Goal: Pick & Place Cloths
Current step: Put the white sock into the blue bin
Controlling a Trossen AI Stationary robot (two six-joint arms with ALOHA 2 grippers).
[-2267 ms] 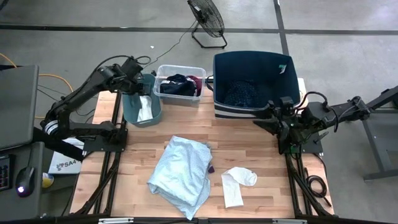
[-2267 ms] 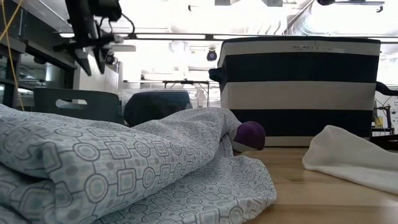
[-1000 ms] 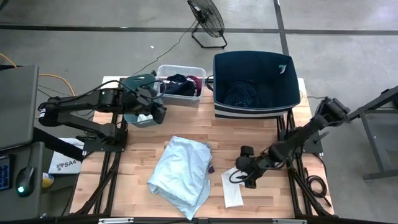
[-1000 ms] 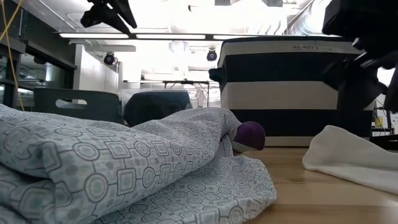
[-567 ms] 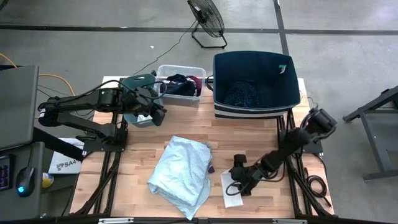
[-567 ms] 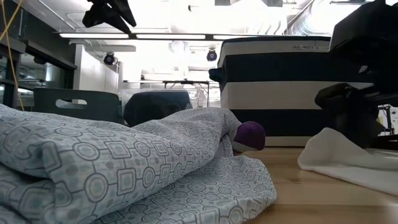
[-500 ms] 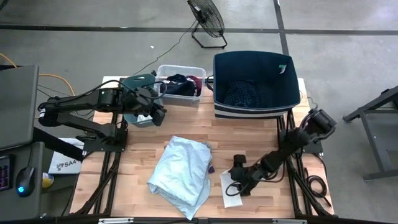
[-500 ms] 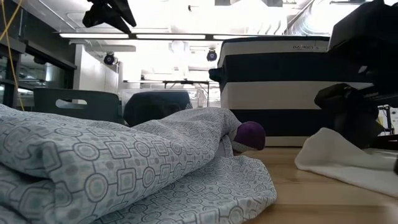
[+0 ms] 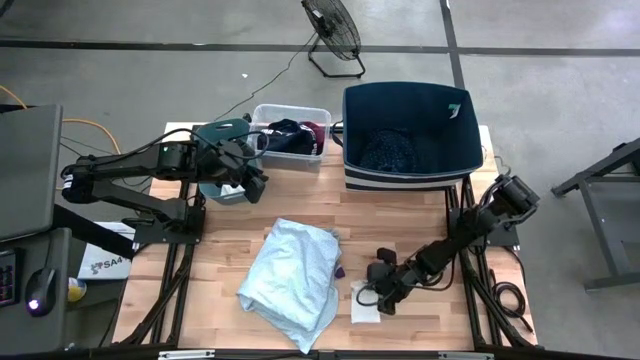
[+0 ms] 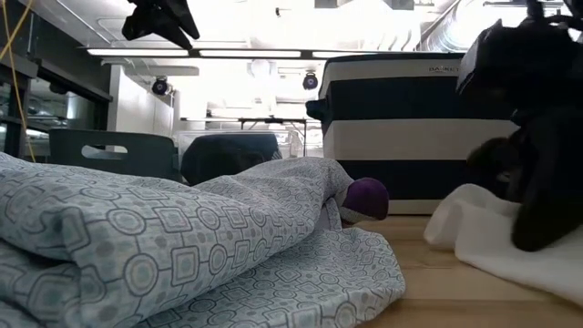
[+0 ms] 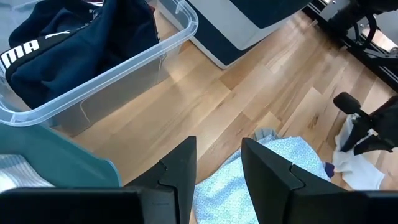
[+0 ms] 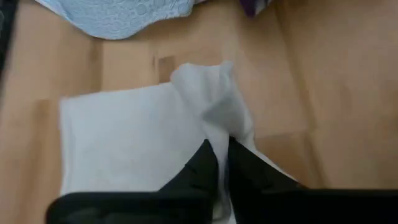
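Observation:
A small white cloth (image 9: 364,308) lies near the table's front right, with my right gripper (image 9: 378,290) down on it and shut on it. The white cloth (image 12: 124,143) and that gripper (image 12: 221,155) fill the right wrist view. A large pale-blue cloth (image 9: 292,278) lies crumpled at the table's middle front. A black cloth with white lettering (image 11: 68,43) sits in the clear bin (image 9: 290,112). A dotted navy cloth (image 9: 388,152) lies in the navy bin (image 9: 405,95). My left gripper (image 11: 216,168) hangs open above the teal bin (image 9: 212,135), holding nothing. My right gripper pinches a raised, bunched fold of the white cloth (image 12: 214,121) between its two fingers. The fingers come slanting down from the table's right. The rest of the cloth lies flat on the table (image 12: 112,149).
A small purple piece (image 10: 367,196) pokes out by the pale-blue cloth's right edge. The three bins stand in a row along the far edge. Bare wood (image 9: 400,215) lies between the bins and the cloths. A maroon cloth (image 9: 315,130) shows in the clear bin.
My right gripper has come down toward the near edge and leftward onto the white cloth and taken hold of it. The cloth's far right part has been gathered into a raised bunch; its near part stays flat on the table.

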